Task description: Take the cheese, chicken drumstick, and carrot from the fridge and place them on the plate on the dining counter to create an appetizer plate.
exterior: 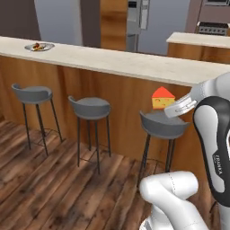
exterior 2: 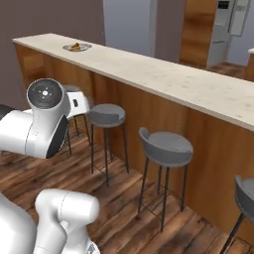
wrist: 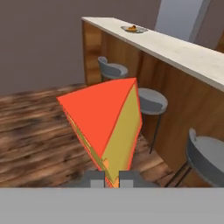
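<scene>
From the left base camera, the pincer (exterior: 167, 109) was clamped on the cheese (exterior: 162, 98), holding the wedge in the air in front of the wood-panelled side of the surface (exterior: 134, 63), just above the third stool (exterior: 163, 124) from the left. Far off at the left end of that beige top sat the plate (exterior: 39, 46) with something orange and something dark already on it, too small to name. A tall grey fridge (exterior: 152, 24) stood in the background behind the surface. From the right base camera, the arm (exterior 2: 44, 119) blocked the pincer and the wedge; the plate (exterior 2: 77, 47) lay near the far left end of the long top (exterior 2: 163, 77), well apart from the arm. From the hand camera, the cheese (wrist: 107, 124) loomed large with its red side up and yellow face to the right, its lower edge pinched between the two fingertips (wrist: 94, 178). Beyond it ran the surface (wrist: 183, 52), with the plate (wrist: 134, 29) at its far end and grey stools (wrist: 151, 100) below.
</scene>
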Robot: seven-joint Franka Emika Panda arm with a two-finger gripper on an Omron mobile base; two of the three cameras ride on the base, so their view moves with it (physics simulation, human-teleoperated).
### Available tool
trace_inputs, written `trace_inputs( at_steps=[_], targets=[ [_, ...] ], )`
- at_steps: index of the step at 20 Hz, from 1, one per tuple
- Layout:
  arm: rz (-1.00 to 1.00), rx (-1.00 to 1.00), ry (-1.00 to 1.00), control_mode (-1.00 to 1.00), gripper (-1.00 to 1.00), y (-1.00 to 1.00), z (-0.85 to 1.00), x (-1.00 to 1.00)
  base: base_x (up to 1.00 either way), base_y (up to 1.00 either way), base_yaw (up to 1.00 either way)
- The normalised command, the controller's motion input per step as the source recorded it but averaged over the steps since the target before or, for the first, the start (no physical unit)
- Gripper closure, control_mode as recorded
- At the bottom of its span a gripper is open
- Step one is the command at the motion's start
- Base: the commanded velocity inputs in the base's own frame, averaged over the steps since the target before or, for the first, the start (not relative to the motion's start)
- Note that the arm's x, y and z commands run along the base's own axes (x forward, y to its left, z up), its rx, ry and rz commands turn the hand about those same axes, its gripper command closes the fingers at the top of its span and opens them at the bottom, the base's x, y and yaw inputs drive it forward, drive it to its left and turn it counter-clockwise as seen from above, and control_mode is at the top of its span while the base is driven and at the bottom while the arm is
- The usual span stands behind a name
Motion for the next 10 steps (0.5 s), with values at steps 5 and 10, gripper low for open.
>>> trace_inputs(
  at_steps=[5, 10],
  targets=[
    [0.0, 0.0, 0.0, 1.0, 1.0, 0.0, 0.0, 0.0, 0.17, 0.98, -0.35],
    [0.0, 0.0, 0.0, 1.0, 1.0, 0.0, 0.0, 0.0, 0.01, 1.0, -0.37]
  ],
)
